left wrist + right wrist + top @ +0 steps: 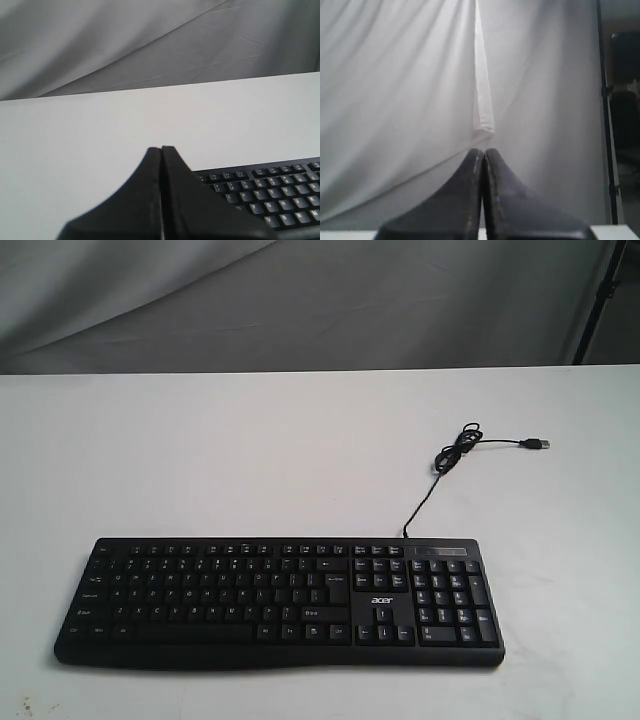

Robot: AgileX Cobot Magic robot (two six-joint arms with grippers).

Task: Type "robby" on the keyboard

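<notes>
Two clenched, empty claws: the black left claw (161,149) hangs near the wide flat black keyboard (280,600), whose long axis runs across the white table (300,460); the black right claw (484,150) faces only grey curtain (395,100), seemingly farther off.

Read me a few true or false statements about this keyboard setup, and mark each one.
1. The keyboard lies flat on the white table. True.
2. Its cable is plugged into a computer. False: the USB plug lies loose on the table.
3. The left gripper has its jaws wide open. False: they are shut.
4. The right gripper has its jaws shut. True.
</notes>
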